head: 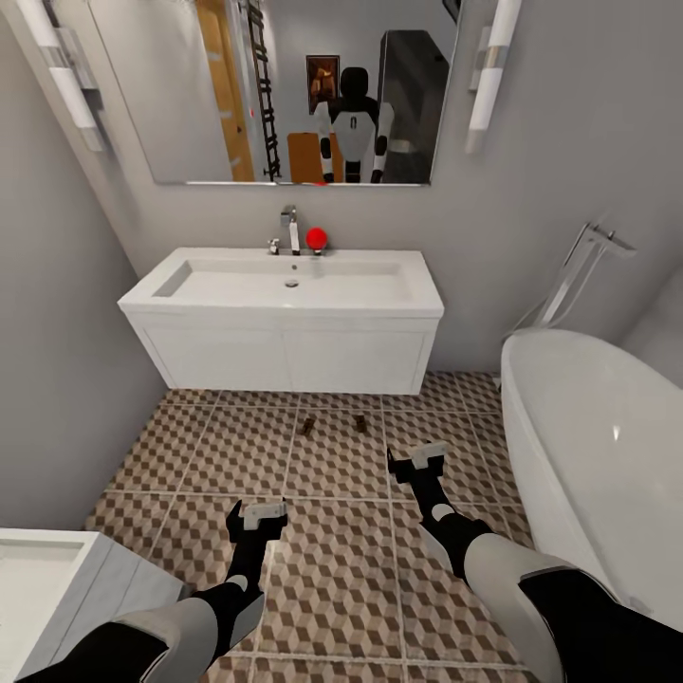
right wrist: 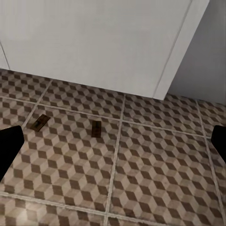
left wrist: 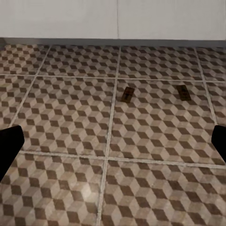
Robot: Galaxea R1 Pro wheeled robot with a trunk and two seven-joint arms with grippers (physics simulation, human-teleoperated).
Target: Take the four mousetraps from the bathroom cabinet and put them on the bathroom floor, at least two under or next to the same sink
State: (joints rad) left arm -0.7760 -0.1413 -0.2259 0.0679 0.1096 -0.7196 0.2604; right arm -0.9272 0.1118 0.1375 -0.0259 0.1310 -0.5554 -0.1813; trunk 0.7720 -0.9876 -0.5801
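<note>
Where the floor (head: 332, 560) runs ahead of both grippers, two traps lie flat on one tile row: left trap (head: 306, 426), right trap (head: 360, 422).

- Left gripper (head: 257, 517): spread, holding nothing, high over the tiles. Both traps sit ahead of it and toward the robot's right, well apart from the fingers; its wrist view shows them as left trap (left wrist: 127, 94) and right trap (left wrist: 183, 92).
- Right gripper (head: 417, 460): spread, holding nothing. Right trap lies just ahead, slightly to its left; left trap further left. Wrist view: left trap (right wrist: 38, 122), right trap (right wrist: 96, 128).
- Traps: small brown rectangular boards, apart from each other, close before the sink unit (head: 285, 356), which is beyond both grippers.
- Floor: large square tiles, brown-beige-white cube pattern, pale grout.
- Sink unit: white, boxy, wall-hung, flat fronts; basin (head: 289, 282) rectangular; chrome tap (head: 289, 228); red ball (head: 316, 237) beside the tap.
- Mirror (head: 275, 90): above, reflecting the robot.
- Tub (head: 607, 455): white, curved, right of the right gripper.
- Walls: plain grey.
</note>
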